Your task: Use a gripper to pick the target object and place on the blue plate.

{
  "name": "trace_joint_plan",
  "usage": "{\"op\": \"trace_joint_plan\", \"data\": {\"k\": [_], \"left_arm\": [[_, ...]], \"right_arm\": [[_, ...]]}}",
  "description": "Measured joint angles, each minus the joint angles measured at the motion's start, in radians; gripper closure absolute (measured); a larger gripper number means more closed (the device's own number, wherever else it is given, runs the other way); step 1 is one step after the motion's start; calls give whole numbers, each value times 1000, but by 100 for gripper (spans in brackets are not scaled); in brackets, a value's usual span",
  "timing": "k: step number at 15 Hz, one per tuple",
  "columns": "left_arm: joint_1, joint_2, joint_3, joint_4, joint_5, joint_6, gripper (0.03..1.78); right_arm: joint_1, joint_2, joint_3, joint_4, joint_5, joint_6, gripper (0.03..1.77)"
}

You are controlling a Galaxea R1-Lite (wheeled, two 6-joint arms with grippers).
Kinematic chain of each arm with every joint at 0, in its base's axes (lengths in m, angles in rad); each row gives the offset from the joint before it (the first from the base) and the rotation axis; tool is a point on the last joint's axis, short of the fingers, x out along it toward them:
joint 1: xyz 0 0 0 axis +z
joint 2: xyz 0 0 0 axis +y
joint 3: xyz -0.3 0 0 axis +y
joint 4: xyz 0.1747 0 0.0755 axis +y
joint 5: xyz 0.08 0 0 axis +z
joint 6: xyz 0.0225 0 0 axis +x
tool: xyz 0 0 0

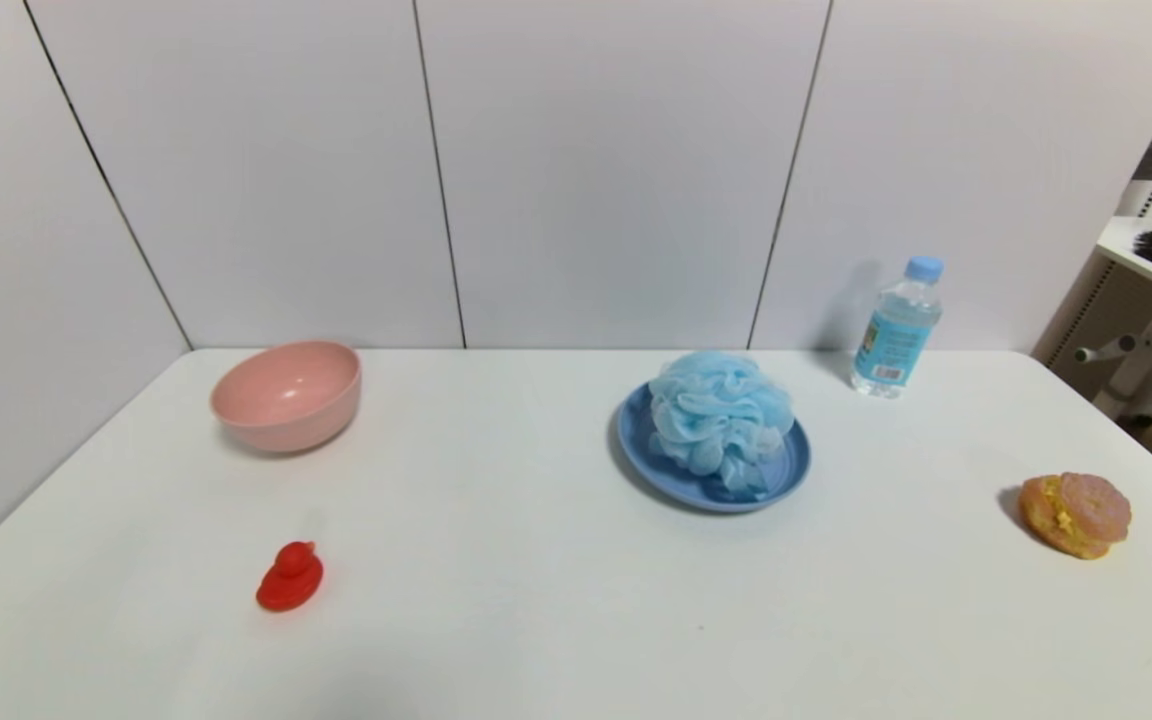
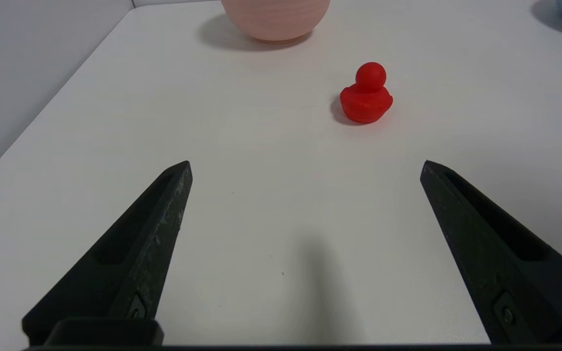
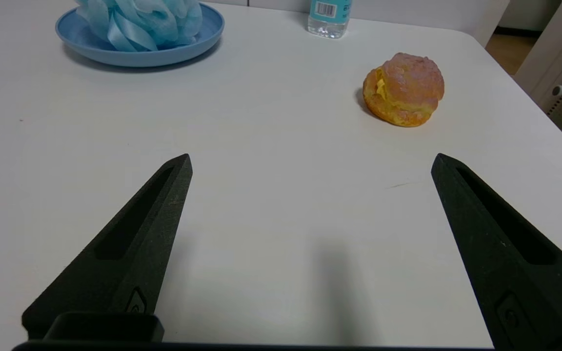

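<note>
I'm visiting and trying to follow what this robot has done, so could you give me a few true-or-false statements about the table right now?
1. The light blue bath pouf lies on the blue plate. True.
2. The left gripper holds the red duck. False: its jaws are open and empty, the duck apart from them.
3. The pink bowl holds the toy cream puff. False: the cream puff sits on the table.
4. The right gripper has open, empty jaws. True.
5. A water bottle stands upright near the wall. True.
</note>
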Motion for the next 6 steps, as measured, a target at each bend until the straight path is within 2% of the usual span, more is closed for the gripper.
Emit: {"op": "trace_joint_plan", "data": {"k": [6], "left_arm": [[0, 0, 0, 0, 0, 0, 12]], "right_arm": [[0, 0, 0, -2, 0, 1, 11]]}}
